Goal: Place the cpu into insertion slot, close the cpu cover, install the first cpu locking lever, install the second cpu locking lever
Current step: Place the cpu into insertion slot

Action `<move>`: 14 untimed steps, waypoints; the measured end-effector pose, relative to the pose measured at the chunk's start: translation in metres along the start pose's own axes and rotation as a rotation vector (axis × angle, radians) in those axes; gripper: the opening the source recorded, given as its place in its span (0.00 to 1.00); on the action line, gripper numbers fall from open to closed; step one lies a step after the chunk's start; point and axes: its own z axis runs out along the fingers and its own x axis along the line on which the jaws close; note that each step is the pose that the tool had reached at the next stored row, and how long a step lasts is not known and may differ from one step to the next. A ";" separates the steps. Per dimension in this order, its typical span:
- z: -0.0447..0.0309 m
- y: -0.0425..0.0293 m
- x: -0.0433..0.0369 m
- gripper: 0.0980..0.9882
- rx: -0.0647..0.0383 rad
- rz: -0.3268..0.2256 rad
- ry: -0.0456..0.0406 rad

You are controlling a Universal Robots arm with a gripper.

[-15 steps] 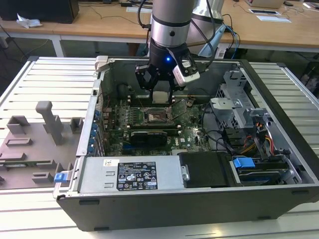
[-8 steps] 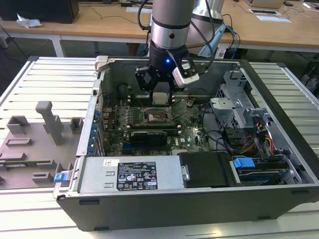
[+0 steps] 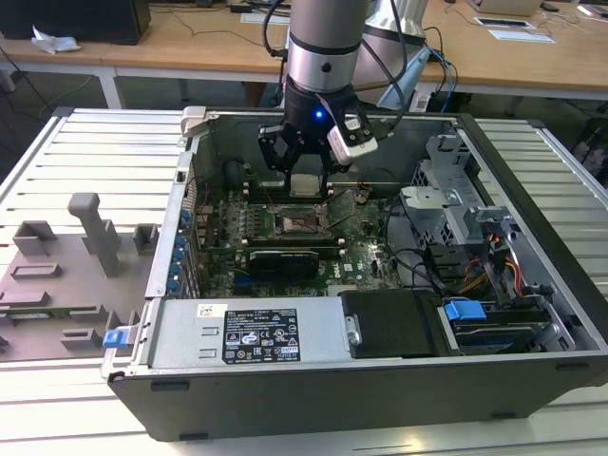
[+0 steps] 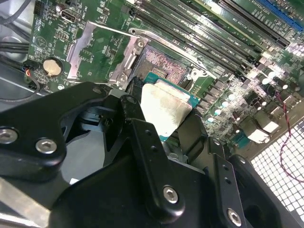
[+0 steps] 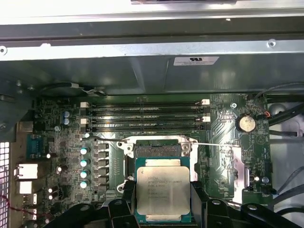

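The cpu is a small square chip with a dull silver top, held level between my black fingers. My gripper is shut on it and hangs just above the insertion slot on the green board inside the open computer case. In the second wrist view the cpu sits a little off from the open slot, whose contact field lies bare. The first wrist view has the cpu overlapping one edge of the slot. The cpu cover stands swung open beside the slot, with a thin lever rod raised across it.
Long memory slots run beside the socket. A black card lies across the board nearer the power supply. The drive cage and cables fill the exterior view's right. Grey fixtures stand on the table outside the case.
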 end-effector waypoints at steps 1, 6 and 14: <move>0.0005 0.0000 0.0000 0.50 0.000 0.000 -0.0001; 0.0083 -0.0006 -0.0002 0.50 0.000 0.000 -0.0001; 0.0106 -0.0007 -0.0002 0.50 0.004 0.011 -0.0011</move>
